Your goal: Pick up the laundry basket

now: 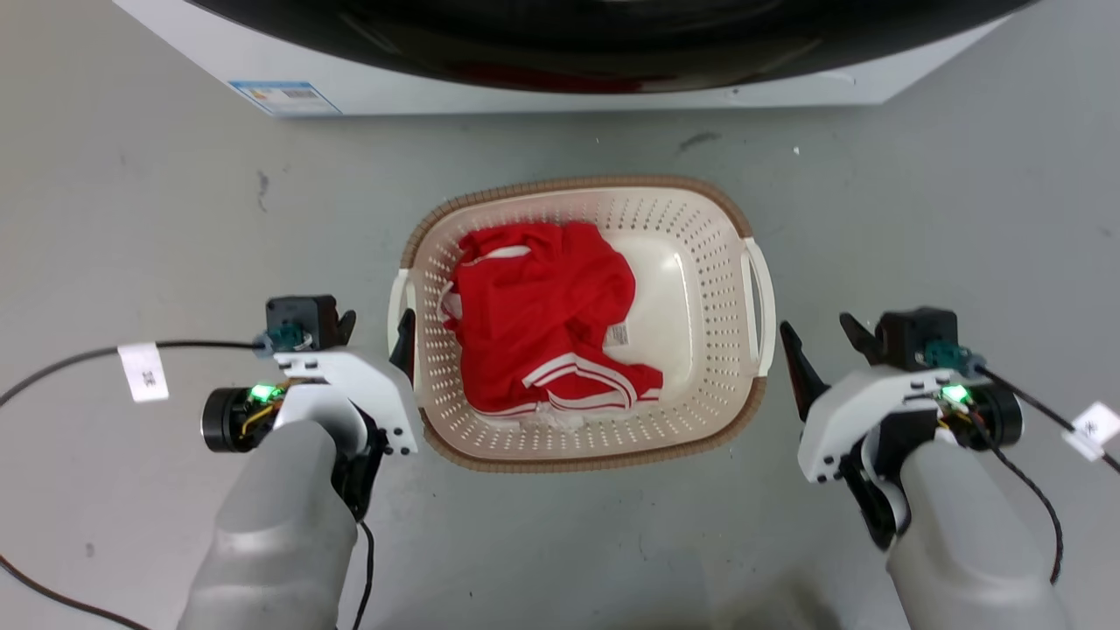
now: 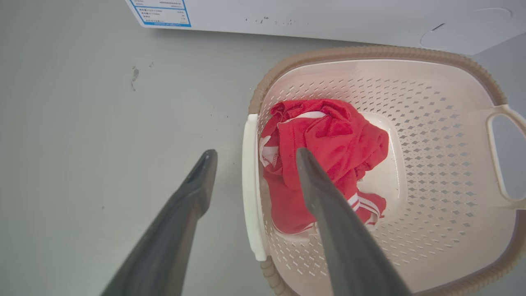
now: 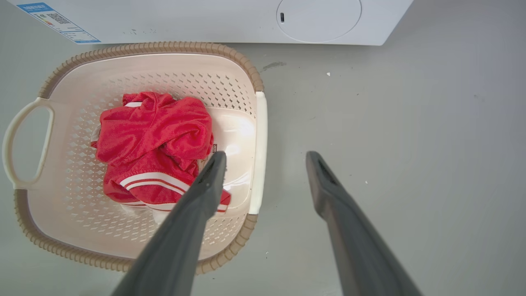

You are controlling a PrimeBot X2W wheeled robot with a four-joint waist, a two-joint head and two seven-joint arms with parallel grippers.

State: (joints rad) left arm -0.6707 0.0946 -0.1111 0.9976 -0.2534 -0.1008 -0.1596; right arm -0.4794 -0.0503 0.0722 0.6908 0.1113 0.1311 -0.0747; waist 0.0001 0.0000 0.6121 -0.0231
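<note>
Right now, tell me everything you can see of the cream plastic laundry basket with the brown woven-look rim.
The cream plastic laundry basket, rounded-rectangular with perforated walls, a brown woven-look rim and two white side handles, stands upright on the grey floor before the washer. A red garment with white stripes lies inside. The open left gripper and right gripper are each near a handle.

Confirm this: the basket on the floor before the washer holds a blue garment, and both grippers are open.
Not blue: the head view shows the garment in the laundry basket is red with white stripes. The rest stands.
</note>
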